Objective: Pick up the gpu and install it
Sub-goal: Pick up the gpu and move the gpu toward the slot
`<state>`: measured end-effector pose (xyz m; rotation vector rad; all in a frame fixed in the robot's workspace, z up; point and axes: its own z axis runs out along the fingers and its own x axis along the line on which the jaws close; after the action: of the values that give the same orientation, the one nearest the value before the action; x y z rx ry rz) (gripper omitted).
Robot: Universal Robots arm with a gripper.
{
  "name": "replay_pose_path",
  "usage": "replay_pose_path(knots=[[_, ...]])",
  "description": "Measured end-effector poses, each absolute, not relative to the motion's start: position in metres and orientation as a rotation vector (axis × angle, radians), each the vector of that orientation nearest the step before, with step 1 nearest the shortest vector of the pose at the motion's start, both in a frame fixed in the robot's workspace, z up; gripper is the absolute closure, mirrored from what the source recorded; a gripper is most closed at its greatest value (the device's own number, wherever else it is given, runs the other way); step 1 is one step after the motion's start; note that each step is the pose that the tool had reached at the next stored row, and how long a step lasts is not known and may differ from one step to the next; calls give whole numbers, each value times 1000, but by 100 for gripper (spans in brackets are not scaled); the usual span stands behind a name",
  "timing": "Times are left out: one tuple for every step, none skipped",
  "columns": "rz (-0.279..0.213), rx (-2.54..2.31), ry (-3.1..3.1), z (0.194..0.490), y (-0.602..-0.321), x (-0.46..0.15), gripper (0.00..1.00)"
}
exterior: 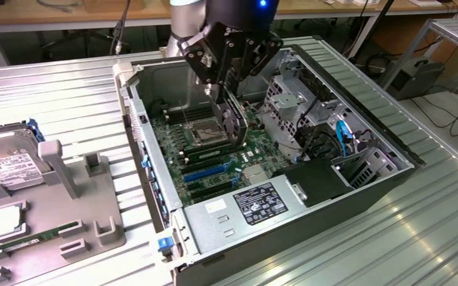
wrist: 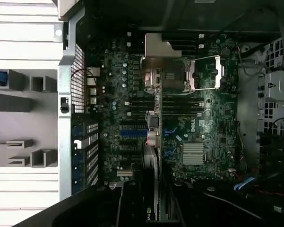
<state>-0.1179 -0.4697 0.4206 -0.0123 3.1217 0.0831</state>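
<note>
My gripper (exterior: 222,89) hangs inside the open computer case (exterior: 145,149) and is shut on the gpu (exterior: 231,125). The card hangs edge-on below the fingers, its black fan side showing. Its lower edge hovers over the green motherboard (exterior: 181,140), close to the CPU socket (exterior: 210,132) and above the blue expansion slots (exterior: 201,173). In the wrist view the gpu (wrist: 151,165) runs as a thin silver-and-black strip out from my gripper (wrist: 153,203) toward the blue slot (wrist: 132,133). I cannot tell whether the card touches the board.
A grey fixture tray (exterior: 93,232) at the exterior view's left holds a hard drive (exterior: 10,167), a memory stick (exterior: 30,238) and a CPU chip (exterior: 2,220). Inside the case are the power supply (exterior: 245,208), a metal drive cage (exterior: 293,101) and blue cables (exterior: 342,134).
</note>
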Motion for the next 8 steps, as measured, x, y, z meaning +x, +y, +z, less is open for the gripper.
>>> replay_pose_path(knots=[[83,-12,3123,419,-469,-113,74],[83,-12,3125,417,-469,-108,74],[82,-12,3129,414,-468,-99,74],[82,-12,3132,412,-468,-95,74],[81,-12,3136,411,-468,-90,74],[82,-12,3140,409,-468,-86,74],[82,-12,3144,409,-468,-84,74],[82,-12,3146,409,-468,-83,74]])
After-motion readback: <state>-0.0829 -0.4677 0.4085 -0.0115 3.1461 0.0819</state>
